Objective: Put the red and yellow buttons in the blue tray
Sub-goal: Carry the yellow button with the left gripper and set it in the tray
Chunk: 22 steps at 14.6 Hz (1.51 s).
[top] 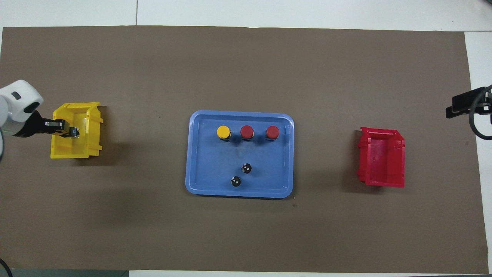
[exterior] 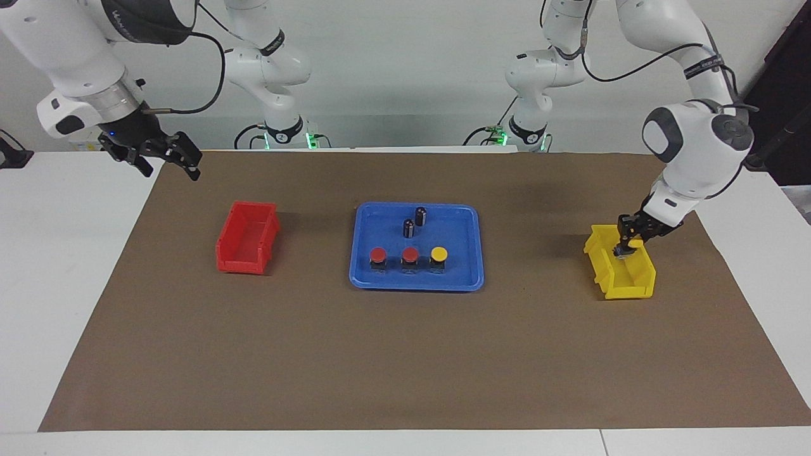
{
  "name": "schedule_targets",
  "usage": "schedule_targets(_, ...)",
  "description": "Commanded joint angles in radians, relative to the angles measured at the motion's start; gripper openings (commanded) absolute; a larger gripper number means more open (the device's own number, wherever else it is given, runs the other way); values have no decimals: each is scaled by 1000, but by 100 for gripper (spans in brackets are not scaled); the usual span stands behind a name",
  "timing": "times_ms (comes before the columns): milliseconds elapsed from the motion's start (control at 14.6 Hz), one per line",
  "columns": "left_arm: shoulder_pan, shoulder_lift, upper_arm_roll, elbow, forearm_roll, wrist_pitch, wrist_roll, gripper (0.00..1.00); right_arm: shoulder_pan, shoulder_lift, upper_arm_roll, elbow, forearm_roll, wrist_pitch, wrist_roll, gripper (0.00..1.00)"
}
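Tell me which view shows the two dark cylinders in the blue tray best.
The facing view: the dark cylinders stand upright with sides and height visible in the blue tray, nearer the robots than the buttons. The overhead view shows only their round black tops.

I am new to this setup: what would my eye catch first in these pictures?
First the blue tray at mid-table, with two red buttons and one yellow button in a row. Then the left gripper, shut down inside the yellow bin. The right gripper hangs open over the table's corner, near the red bin.
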Motion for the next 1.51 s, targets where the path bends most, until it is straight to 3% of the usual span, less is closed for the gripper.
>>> schedule_targets(0, -178, 30, -1, 98, 12, -75, -255, 1, -9, -40, 22, -55, -6, 17, -26, 100)
schedule_targets(137, -317, 24, -5, 59, 4, -35, -422, 1, -23, -37, 22, -55, -8, 26, -54, 100)
schedule_targets(411, -525, 37, -5, -18, -57, 62, -502, 1, -10, -40, 30, -54, -46, 29, -53, 100)
schedule_targets(685, -612, 111, -5, -18, -89, 168, -574, 1, -10, -40, 35, -57, -49, 34, -53, 100)
schedule_targets(1233, -619, 192, -4, -15, -91, 251, -585, 2, -12, -42, 35, -57, -49, 31, -54, 100)
schedule_targets(1301, -617, 194, -4, -12, -91, 252, -583, 8, -12, -42, 35, -57, -49, 31, -54, 100)
schedule_targets(1370, -613, 194, -4, -9, -91, 249, -580, 27, -12, -42, 35, -57, -49, 31, -54, 100)
schedule_targets(1438, -610, 195, -4, -9, -89, 249, -577, 60, -12, -42, 35, -57, -49, 31, -56, 100)
